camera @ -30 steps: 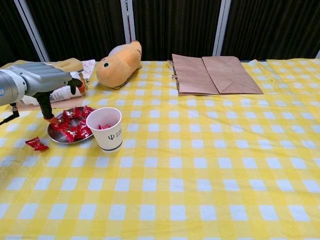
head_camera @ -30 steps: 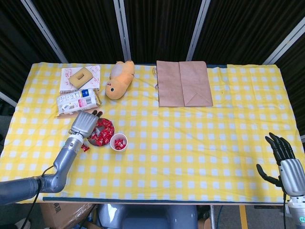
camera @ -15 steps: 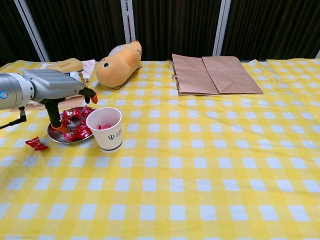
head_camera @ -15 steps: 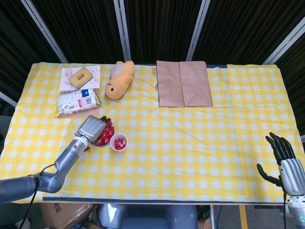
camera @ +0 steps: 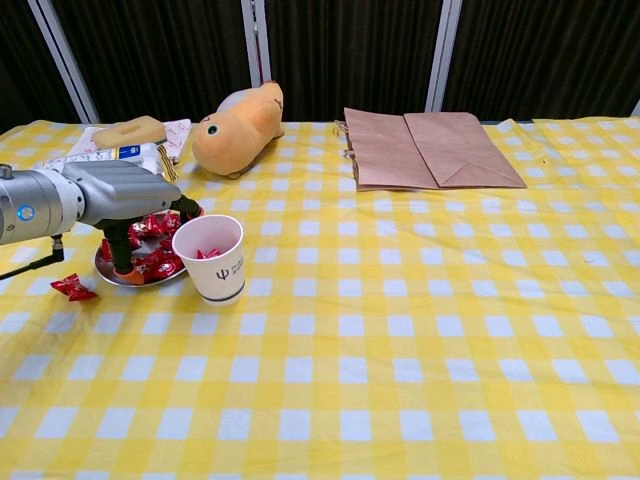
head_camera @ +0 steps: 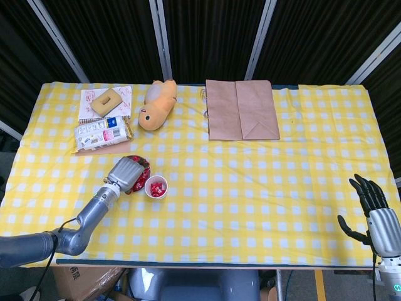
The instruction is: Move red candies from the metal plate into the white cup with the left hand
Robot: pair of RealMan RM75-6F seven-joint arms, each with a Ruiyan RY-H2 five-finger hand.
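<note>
The table (camera: 420, 340) wears a yellow check cloth, and the work sits at its left side. The left hand (camera: 125, 195) hangs over the plate (camera: 110, 270) with fingers pointing down into the red candies (camera: 160, 262); whether anything is pinched between them I cannot tell, since the palm hides the tips in the head view. The cup (camera: 213, 258) stands just beside the plate's right edge, with a few candies already inside.

The step looks like picking a candy. It would go best by closing on one wrapper near the top of the pile, lifting straight up, then crossing low to the cup mouth without brushing its rim (a light cup tips easily). One stray candy (camera: 73, 288) lies on the cloth left of the plate.

Further back sit a paper bag (camera: 430, 148), a plush toy (camera: 240, 118), and a snack packet (head_camera: 100, 133), the last two close together. The right hand (head_camera: 376, 210) rests far off, fingers spread, holding nothing.
</note>
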